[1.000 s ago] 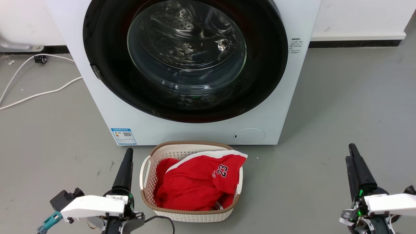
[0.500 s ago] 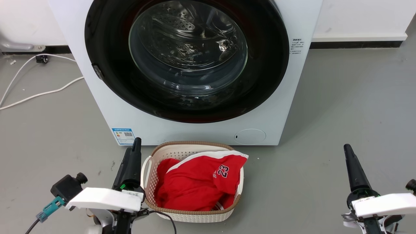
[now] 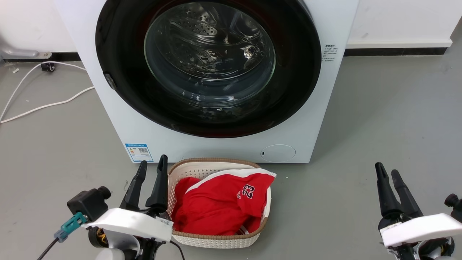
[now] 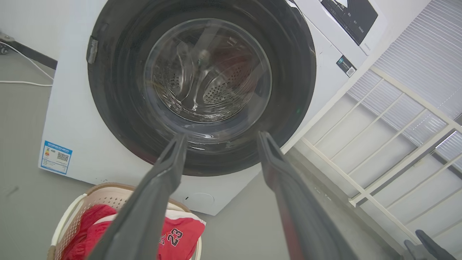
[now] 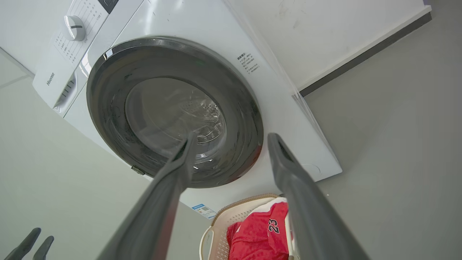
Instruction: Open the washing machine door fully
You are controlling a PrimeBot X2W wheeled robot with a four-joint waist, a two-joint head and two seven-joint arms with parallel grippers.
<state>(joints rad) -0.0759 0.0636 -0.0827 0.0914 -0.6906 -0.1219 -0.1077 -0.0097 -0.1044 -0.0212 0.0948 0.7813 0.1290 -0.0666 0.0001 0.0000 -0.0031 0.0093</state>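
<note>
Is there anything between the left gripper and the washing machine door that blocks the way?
Nothing visible does. The left gripper, open, stands higher than the laundry basket, and its wrist view looks straight at the washing machine door. The basket sits on the floor, below the door.

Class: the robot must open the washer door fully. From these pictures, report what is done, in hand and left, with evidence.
Done: nothing; the washing machine door sits shut, flush with the white front. In hand: left gripper and right gripper are open, raised well above the floor, apart from the door. To do: reach the door, grip its edge and swing it fully open above the basket.
</note>
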